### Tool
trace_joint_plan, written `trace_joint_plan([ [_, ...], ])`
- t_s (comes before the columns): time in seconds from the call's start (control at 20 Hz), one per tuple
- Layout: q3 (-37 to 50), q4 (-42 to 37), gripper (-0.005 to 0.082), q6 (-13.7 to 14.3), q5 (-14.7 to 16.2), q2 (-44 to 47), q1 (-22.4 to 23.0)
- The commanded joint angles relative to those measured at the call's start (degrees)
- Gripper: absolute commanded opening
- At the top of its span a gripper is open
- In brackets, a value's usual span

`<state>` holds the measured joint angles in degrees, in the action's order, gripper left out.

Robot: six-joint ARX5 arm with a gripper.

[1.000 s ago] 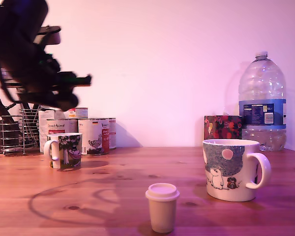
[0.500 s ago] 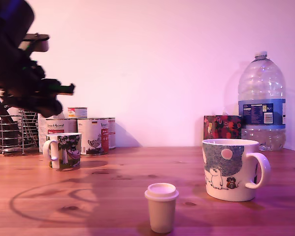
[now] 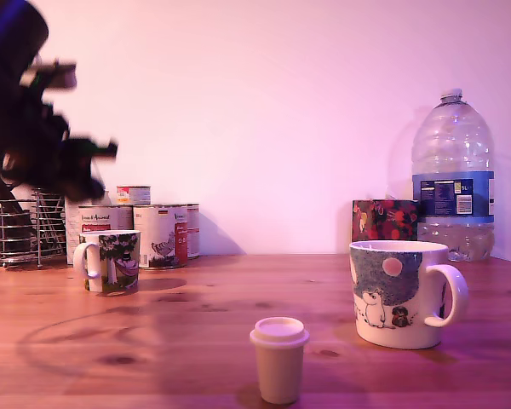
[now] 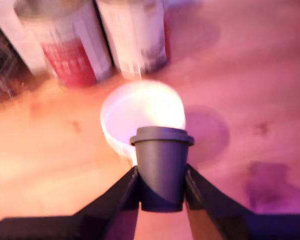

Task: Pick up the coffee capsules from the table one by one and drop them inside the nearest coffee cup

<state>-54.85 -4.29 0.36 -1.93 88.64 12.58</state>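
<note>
One black capsule (image 4: 161, 172) sits clamped between my jaws (image 4: 161, 186), rim up, near the rim of the small patterned cup (image 4: 142, 117). That cup (image 3: 111, 261) stands near the desk's (image 3: 196, 324) back edge by the tins (image 3: 157, 232); the cream capsule (image 3: 278, 359) stands at the front edge.

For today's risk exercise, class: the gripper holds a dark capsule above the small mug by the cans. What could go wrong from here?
1. In the wrist view the black capsule sits near the rim of the small patterned mug, not over its centre; released now, it might clip the rim and bounce out.
2. The gripper hangs high above the mug in the exterior view, so a long drop could miss.
3. The cans stand close behind, so a low swing might knock them.
</note>
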Motion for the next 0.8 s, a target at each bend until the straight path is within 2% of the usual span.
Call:
trace_joint_plan([
  [0.0,-1.6,1.6,0.0091,0.6,1.4,1.9,-0.5],
  [0.5,-19.2,20.7,0.0091,1.6,6.0,11.1,-2.3],
  [0.75,-28.2,28.6,0.0091,2.8,6.6,17.4,-2.7],
])
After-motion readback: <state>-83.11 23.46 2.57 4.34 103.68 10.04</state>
